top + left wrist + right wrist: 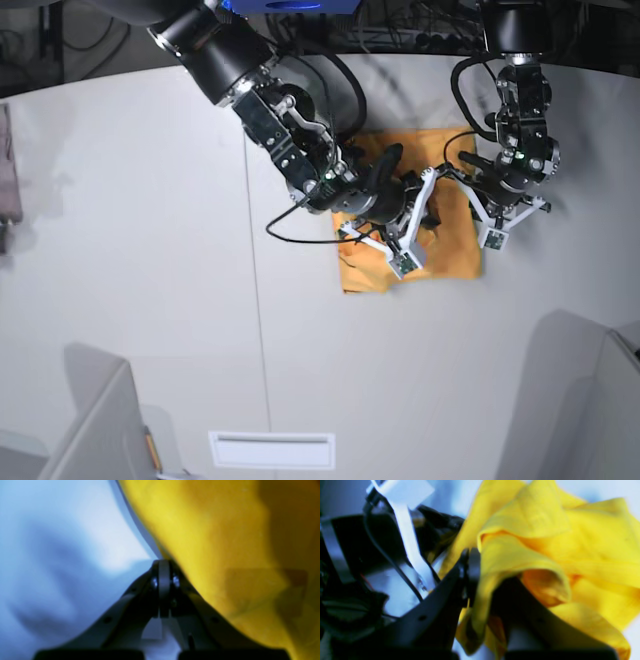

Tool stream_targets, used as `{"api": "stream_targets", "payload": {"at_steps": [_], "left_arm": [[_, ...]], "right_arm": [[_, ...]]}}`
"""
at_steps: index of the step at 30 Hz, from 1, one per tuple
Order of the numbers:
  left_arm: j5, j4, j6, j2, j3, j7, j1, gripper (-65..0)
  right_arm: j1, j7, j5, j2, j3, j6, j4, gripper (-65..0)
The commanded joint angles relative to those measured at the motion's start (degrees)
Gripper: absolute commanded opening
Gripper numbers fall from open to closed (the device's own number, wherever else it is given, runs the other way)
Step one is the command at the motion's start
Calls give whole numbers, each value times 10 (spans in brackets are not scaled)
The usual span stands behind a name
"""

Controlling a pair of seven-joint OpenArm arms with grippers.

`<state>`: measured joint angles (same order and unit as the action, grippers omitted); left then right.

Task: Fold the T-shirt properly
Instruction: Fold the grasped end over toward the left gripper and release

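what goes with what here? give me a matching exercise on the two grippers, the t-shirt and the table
Things:
1. left gripper
2. right gripper
3. T-shirt
4. table

States:
A. white and bare at the camera's left
B. shut, nothing between its fingertips
C. yellow-orange, bunched beneath both arms
D. clamped on a fabric fold

Pairs: 1-B, 2-D, 3-C, 4-A

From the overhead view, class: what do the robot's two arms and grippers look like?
Both arms are black, jointed, with loose black cables. The right arm has a silver band and white brackets at its wrist; the left arm has white brackets too. The left gripper has dark tapered fingers.
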<state>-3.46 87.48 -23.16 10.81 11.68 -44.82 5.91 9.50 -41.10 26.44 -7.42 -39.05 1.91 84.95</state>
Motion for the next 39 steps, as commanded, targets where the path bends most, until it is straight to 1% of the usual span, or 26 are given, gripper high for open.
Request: {"api": "stream_targets", "payload": {"at_steps": [1, 3, 5, 7, 8, 11, 12, 13, 16, 17, 21, 23, 28, 31, 33, 36, 38, 39], "left_arm": [[5, -1, -8, 1, -1, -34, 5, -650], [3, 6, -8, 2, 6, -34, 5, -650], [-1, 22, -9, 8, 23, -35, 8, -650], [-3, 48, -9, 13, 61, -35, 20, -650], [-3, 61, -10, 13, 82, -35, 23, -650], [-3, 92, -10, 14, 141, -35, 26, -650], [-3, 99, -10, 15, 162, -35, 26, -650], [-3, 103, -10, 15, 185, -35, 26, -650], [-3, 104, -11, 19, 238, -35, 26, -650], [-3, 102, -16, 23, 253, -35, 26, -650], [-1, 99, -65, 24, 310, -35, 26, -650], [4, 99, -77, 24, 332, -35, 26, -650], [3, 98, -80, 25, 351, -35, 38, -650], [3, 95, -80, 25, 351, -35, 39, -650], [1, 85, -80, 25, 352, -35, 38, -650], [-3, 57, -80, 46, 353, -35, 38, -650], [-3, 44, -81, 56, 367, -35, 38, -650], [-3, 43, -82, 57, 385, -35, 39, -650]], "right_arm": [[22, 25, 18, -7, 1, 0, -10, -650], [39, 40, 54, -7, 1, 7, -51, -650], [56, 40, 76, -7, -3, 41, -81, -650], [61, 40, 97, -7, -6, 75, -97, -650], [62, 40, 104, -7, -16, 83, -98, -579], [63, 40, 109, -7, -42, 103, -97, -315], [63, 40, 109, -7, -49, 108, -97, -260], [63, 40, 109, -7, -55, 110, -97, -239], [63, 42, 109, -7, -86, 112, -96, -255], [65, 42, 109, -7, -99, 113, -95, -258], [74, 43, 109, -7, -129, 113, -75, -260], [78, 43, 109, -8, -131, 113, -54, -260], [87, 40, 109, -12, -140, 113, -33, -260], [108, 44, 110, -14, -215, 113, -32, -260], [116, 44, 110, -14, -246, 113, -18, -260], [123, 36, 110, -5, -246, 114, 38, -261], [117, 6, 109, 26, -204, 116, 95, -270], [108, -10, 109, 39, -185, 125, 121, -293]]}}
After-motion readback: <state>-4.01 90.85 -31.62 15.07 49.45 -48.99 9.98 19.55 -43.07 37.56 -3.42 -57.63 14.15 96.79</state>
